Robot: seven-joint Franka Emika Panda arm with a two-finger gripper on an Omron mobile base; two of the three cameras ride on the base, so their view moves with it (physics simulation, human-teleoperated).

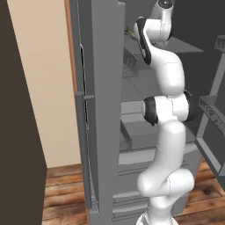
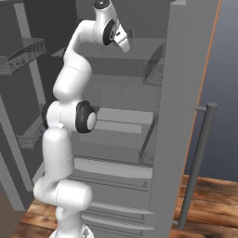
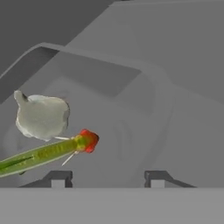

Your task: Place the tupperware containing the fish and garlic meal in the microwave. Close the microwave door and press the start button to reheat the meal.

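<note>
My two small dark fingertips (image 3: 59, 178) stand apart at the bottom of the hand view, one on either side of the near wall of the small shallow translucent grey plastic tub (image 3: 144, 113), and I can't tell whether they touch it; nothing sits clamped between them that I can make out. The gripper (image 3: 107, 179) looks straight down into that tub, which lies on a grey fridge shelf (image 3: 183, 52), its rounded rim sweeping across the upper half of the picture. Inside it I see a pale whitish lumpy garlic bulb (image 3: 42, 116) at the left, and just below it a long slim green fish with a red-orange tip (image 3: 43, 153), slanting from the lower left edge up towards the middle; bulb and fish lie just beside each other. From the left base camera my white jointed arm (image 1: 169, 127) rises from the lower right and reaches up into the tall grey open fridge (image 1: 105, 110), its wrist near the top shelf, where a bit of green (image 1: 130, 31) peeks out beside it. From the right base camera the fridge door with a grey vertical bar handle (image 2: 197, 162) stands open at the right, above a brown wooden plank floor (image 2: 209, 204).
</note>
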